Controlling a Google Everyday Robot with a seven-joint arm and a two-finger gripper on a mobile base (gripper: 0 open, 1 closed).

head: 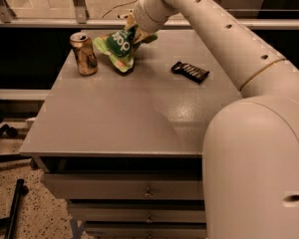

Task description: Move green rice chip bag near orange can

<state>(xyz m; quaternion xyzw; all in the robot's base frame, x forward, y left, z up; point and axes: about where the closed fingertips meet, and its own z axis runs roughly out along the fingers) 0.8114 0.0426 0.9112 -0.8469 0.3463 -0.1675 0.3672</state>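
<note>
The green rice chip bag (118,46) is light green with a dark-green round logo. It stands tilted at the back of the grey table (114,118), its lower end on or just above the surface. My gripper (135,32) reaches in from the upper right and is opening at the bag's upper right edge. The orange can (84,54) stands upright at the table's back left, just left of the bag, with a narrow gap between them.
A small flat black wrapped bar (190,71) lies at the table's back right. My white arm (224,44) crosses above the table's right side. Drawers (139,190) sit under the tabletop. A railing runs behind the table.
</note>
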